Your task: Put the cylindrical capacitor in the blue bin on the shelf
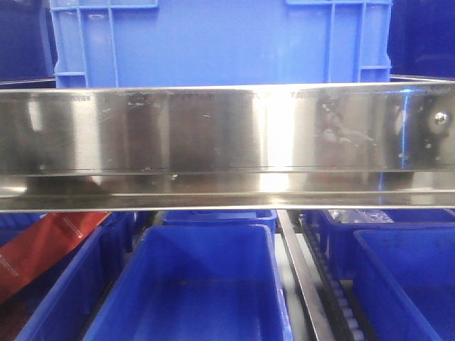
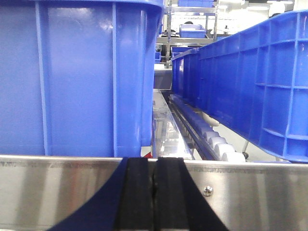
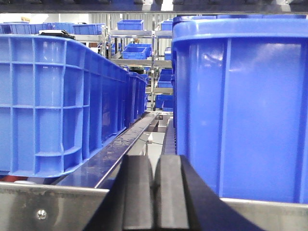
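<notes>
The cylindrical capacitor is not visible in any view. The shelf's shiny steel front rail (image 1: 227, 135) spans the front view, with a light blue crate (image 1: 220, 42) above it and open blue bins (image 1: 206, 284) below. My left gripper (image 2: 154, 166) is shut with nothing between its black pads, level with the steel rail (image 2: 57, 192) and facing the gap between two blue crates (image 2: 77, 77). My right gripper (image 3: 155, 163) is shut and empty too, in front of the rail (image 3: 48, 207) between a ribbed crate (image 3: 57, 101) and a smooth-walled one (image 3: 245, 110).
White rollers of a track (image 2: 216, 142) run beside the right crate in the left wrist view. A red packet (image 1: 43, 249) lies in the lower left bin. More racks with blue bins (image 3: 130, 24) stand far behind.
</notes>
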Controlling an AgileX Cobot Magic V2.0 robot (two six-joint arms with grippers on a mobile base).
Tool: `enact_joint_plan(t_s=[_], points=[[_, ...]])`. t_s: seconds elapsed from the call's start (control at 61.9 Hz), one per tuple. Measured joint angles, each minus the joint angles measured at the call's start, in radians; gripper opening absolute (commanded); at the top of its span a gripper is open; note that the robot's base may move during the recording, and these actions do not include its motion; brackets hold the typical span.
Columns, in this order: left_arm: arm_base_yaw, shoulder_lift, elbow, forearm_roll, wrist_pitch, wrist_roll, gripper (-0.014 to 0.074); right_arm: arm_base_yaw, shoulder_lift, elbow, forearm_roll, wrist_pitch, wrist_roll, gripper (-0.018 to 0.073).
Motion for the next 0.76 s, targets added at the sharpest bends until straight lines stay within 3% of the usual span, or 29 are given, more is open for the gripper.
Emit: enact_joint_plan(t_s=[0.76], points=[[0.002,-0.001,0.002,0.0,0.009,0.0,-0.0111,0.0,-0.002,0.001,0.0,0.0,0.0,-0.0168]])
